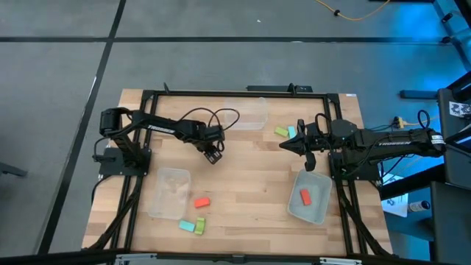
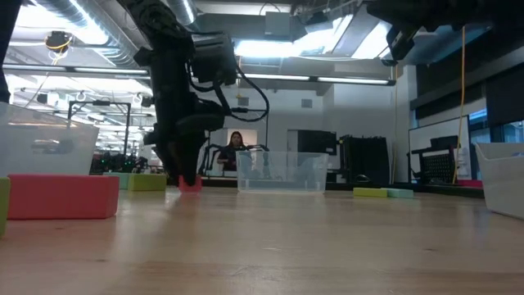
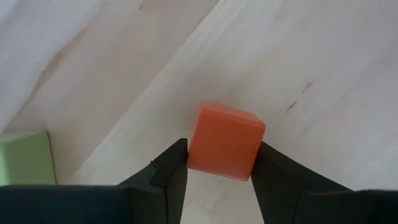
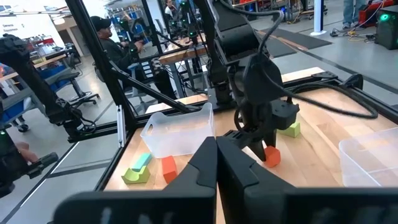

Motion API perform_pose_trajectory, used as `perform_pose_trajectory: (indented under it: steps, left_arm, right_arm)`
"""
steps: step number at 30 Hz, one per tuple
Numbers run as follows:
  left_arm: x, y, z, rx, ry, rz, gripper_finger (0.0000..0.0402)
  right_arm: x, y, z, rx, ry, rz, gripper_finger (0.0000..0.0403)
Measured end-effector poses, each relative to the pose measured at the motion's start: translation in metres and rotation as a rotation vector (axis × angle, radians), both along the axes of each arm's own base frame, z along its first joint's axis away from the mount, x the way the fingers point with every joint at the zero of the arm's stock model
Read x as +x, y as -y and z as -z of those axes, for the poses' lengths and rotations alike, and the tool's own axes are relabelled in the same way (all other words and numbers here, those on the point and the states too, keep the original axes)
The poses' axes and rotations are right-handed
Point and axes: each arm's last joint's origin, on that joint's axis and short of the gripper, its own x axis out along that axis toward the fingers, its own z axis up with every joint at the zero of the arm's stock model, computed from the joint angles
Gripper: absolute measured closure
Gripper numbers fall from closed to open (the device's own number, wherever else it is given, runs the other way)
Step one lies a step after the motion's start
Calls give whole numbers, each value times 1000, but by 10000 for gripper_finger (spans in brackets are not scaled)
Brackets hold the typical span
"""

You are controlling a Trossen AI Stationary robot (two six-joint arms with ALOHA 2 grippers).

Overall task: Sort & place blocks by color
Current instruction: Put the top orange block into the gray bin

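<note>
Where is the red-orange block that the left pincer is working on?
In the left wrist view the red-orange block is held between the left pincer's fingers, with a green block nearby.

Robotics lab or workshop: exposed ceiling ducts (image 2: pixel 74 16), strip lights (image 2: pixel 327 79), a seated person (image 4: pixel 115 40) at far workbenches (image 4: pixel 180 59).

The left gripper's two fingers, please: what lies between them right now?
In the left wrist view, a red-orange block is held between the left gripper's fingers.
</note>
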Motion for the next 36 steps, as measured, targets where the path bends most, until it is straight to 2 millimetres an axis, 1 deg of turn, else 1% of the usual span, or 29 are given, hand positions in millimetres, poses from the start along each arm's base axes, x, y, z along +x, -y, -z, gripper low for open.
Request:
perform_pose_trajectory:
  steps: [2, 4, 8, 12, 16, 19, 22, 26, 28, 33, 36]
  left_arm:
    - [-2, 0, -6, 1, 17, 14, 258]
    - [-5, 0, -18, 4, 54, 37, 258]
    - [-13, 1, -50, 46, 178, 64, 259]
    - [-24, 9, -94, 142, 399, 82, 259]
    - [-34, 23, -137, 253, 660, 88, 259]
    - [-40, 34, -162, 309, 827, 132, 259]
    - [-43, 43, -177, 342, 941, 174, 259]
    - [-43, 53, -186, 352, 1021, 215, 259]
    - [-42, 57, -182, 348, 1068, 224, 259]
    - [-44, 64, -146, 271, 1233, 190, 260]
    - [-49, 65, -129, 215, 1308, 159, 260]
  right_arm:
    - [0, 0, 0, -1, 0, 0, 402]
    - [0, 0, 0, -1, 0, 0, 402]
    - [0, 0, 0, -1, 0, 0, 402]
    - [0, 0, 0, -1, 0, 0, 402]
    - [0, 0, 0, -1, 2, 0, 402]
    - [0, 0, -2, -1, 16, 0, 402]
    - [0, 0, -2, -1, 26, 0, 402]
    - [0, 0, -3, 3, 28, -9, 402]
    - [0, 0, -3, 3, 28, -12, 402]
    - [0, -1, -3, 9, 28, -31, 402]
    - [0, -1, -3, 8, 29, -31, 402]
